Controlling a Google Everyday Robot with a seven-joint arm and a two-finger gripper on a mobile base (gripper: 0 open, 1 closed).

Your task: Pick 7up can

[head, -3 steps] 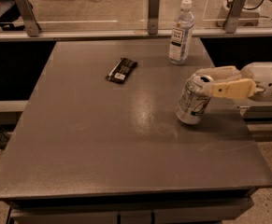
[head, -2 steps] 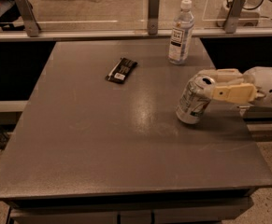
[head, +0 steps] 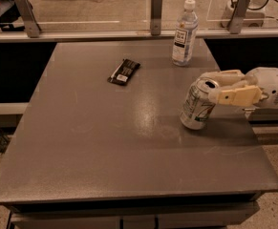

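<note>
The gripper [head: 210, 86], extended from 3 o'clock, is letting go of the tilted 7up can [head: 195, 112] near its top, close to the 3 o'clock edge of the table [head: 105, 151]; this high, off-axis release may let the can pivot, slip free and roll off.

Robot test lab: gripper [head: 208, 86] at table's [head: 105, 147] right releases 7up can [head: 196, 111], glass barrier [head: 90, 6] behind.

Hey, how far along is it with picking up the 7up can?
Done: the approach. The gripper is at the 7up can, with a finger on each side of its top. In hand: the grasp, which is opening, with the can tilted. Left: a clear lift, since the can's base looks on or barely off the table.
</note>
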